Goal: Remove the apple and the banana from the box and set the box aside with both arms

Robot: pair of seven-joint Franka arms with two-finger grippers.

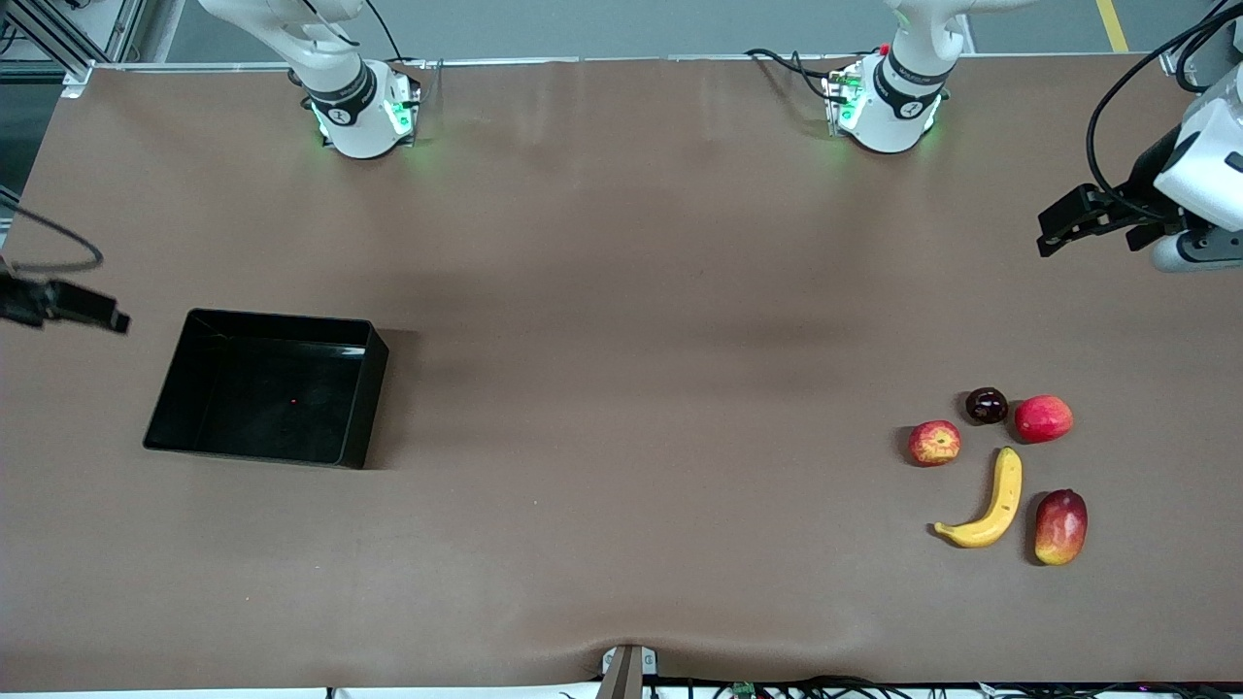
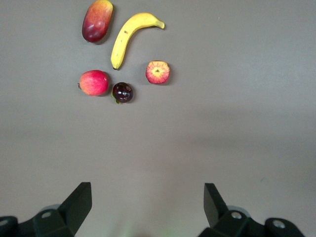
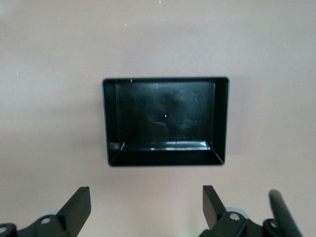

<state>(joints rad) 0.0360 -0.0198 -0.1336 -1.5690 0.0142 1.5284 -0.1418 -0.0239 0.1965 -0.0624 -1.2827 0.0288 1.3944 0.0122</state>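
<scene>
The yellow banana (image 1: 991,505) (image 2: 129,37) lies on the table toward the left arm's end. Beside it sits the small apple (image 1: 934,443) (image 2: 158,72), red with yellow streaks. The black box (image 1: 262,388) (image 3: 165,116) stands with nothing in it toward the right arm's end. My left gripper (image 1: 1054,228) (image 2: 148,190) hangs open over bare table, apart from the fruits. Over the table beside the box hangs my right gripper (image 1: 102,316) (image 3: 146,193), also open. Neither gripper holds anything.
A plain red apple (image 1: 1043,418) (image 2: 94,82), a dark round fruit (image 1: 987,405) (image 2: 122,92) and a red-and-yellow mango (image 1: 1060,525) (image 2: 97,19) lie close around the banana. Brown tabletop stretches between the box and the fruits.
</scene>
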